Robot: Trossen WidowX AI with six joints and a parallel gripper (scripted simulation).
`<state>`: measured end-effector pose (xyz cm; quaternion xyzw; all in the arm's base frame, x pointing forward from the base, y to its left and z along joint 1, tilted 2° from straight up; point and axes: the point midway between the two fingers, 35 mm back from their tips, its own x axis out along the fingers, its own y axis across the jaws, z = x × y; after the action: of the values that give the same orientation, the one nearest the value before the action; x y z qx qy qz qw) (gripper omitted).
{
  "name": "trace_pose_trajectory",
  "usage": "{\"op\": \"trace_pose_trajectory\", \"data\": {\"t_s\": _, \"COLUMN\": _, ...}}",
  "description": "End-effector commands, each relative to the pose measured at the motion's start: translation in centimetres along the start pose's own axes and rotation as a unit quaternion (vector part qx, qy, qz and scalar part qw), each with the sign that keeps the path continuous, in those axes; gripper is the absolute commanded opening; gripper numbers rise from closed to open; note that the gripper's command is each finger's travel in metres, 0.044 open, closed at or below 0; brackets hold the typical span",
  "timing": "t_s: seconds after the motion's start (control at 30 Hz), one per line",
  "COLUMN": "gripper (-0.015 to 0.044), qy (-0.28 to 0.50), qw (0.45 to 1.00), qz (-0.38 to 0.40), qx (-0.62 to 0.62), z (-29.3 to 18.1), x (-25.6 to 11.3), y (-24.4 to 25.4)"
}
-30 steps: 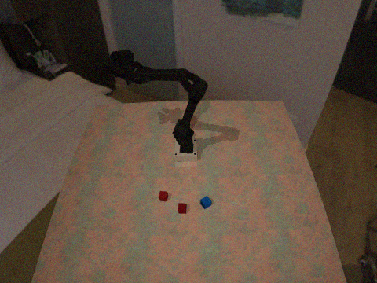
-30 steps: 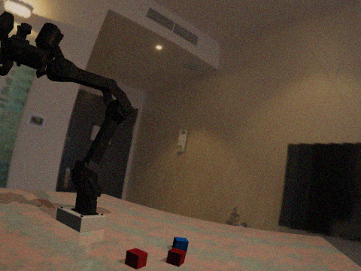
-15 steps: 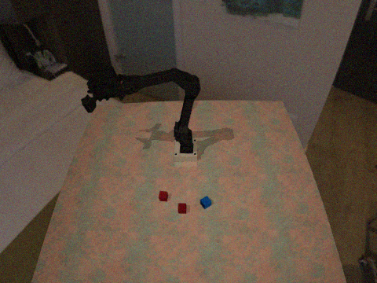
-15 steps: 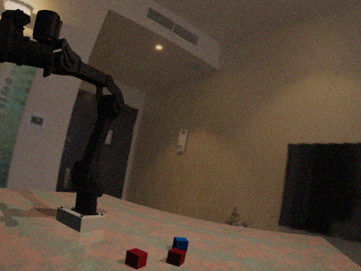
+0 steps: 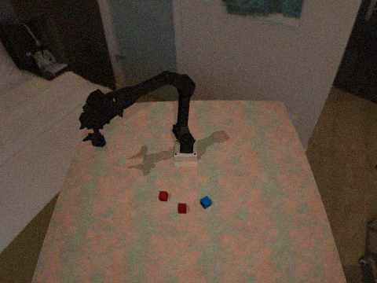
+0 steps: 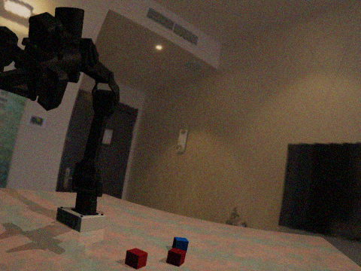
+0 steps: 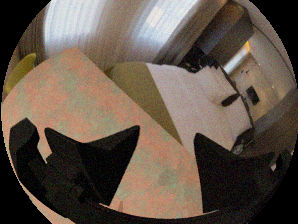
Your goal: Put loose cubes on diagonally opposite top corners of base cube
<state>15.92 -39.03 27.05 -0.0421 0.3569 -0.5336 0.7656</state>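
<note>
A blue cube [image 5: 206, 202] [image 6: 180, 242] sits on the table, turned at an angle in the top view. One red cube [image 5: 182, 208] [image 6: 176, 257] lies to its left in the top view and partly covers it in the exterior view. Another red cube [image 5: 163, 196] [image 6: 136, 258] lies farther left, a little nearer the arm's base. All three stand apart, with nothing on top. My gripper [image 5: 93, 141] [image 7: 168, 134] is open and empty, raised high at the table's left side, far from the cubes. No cube shows in the wrist view.
The arm's white base [image 5: 185, 158] [image 6: 92, 223] stands on the patterned table [image 5: 255, 244] [image 7: 75, 95], behind the cubes in the top view. The arm bends over to the left. A pale bed-like surface [image 5: 31, 130] adjoins the left side. The table's edge shows below the gripper in the wrist view.
</note>
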Motion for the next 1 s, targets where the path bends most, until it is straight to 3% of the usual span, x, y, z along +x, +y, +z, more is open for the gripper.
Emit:
{"op": "trace_pose_trajectory", "data": {"t_s": 0.0, "gripper": 0.0265, "qy": 0.013, "qw": 0.994, "qz": 0.066, "qx": -0.09, "z": 0.1, "x": 0.0, "y": 5.0}}
{"op": "trace_pose_trajectory", "data": {"t_s": 0.23, "gripper": 0.0265, "qy": 0.02, "qw": 0.956, "qz": 0.166, "qx": -0.239, "z": -0.3, "x": -1.5, "y": 12.7}}
{"op": "trace_pose_trajectory", "data": {"t_s": 0.47, "gripper": 0.0265, "qy": 0.014, "qw": 0.886, "qz": 0.258, "qx": -0.385, "z": -1.6, "x": -4.2, "y": 19.8}}
{"op": "trace_pose_trajectory", "data": {"t_s": 0.97, "gripper": 0.0265, "qy": -0.032, "qw": 0.634, "qz": 0.413, "qx": -0.653, "z": -7.0, "x": -13.0, "y": 31.3}}
